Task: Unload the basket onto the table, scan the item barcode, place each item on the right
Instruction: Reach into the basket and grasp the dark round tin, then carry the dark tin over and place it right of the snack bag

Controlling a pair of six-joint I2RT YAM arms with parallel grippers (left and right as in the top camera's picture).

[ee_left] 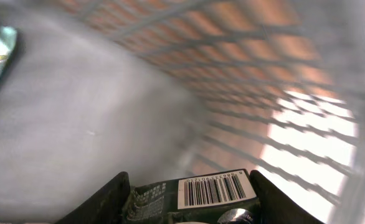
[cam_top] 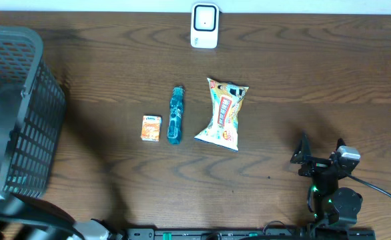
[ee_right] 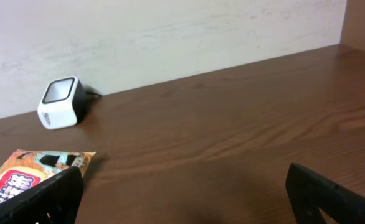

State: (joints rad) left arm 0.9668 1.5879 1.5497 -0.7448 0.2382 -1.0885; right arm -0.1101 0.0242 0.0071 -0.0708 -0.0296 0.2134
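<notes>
left jaws clasp barcoded packet [ee_left: 217, 190] inside basket [ee_left: 263, 74]; right jaws gape near snack bag [ee_right: 14, 174].

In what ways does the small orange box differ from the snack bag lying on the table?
The orange box is small, with straight edges; the snack bag is clearly larger, a crinkled pouch. The orange box is orange and white; the snack bag is mostly yellow with red lettering. Both lie flat on the wooden table, one on each side of the blue bottle.
</notes>
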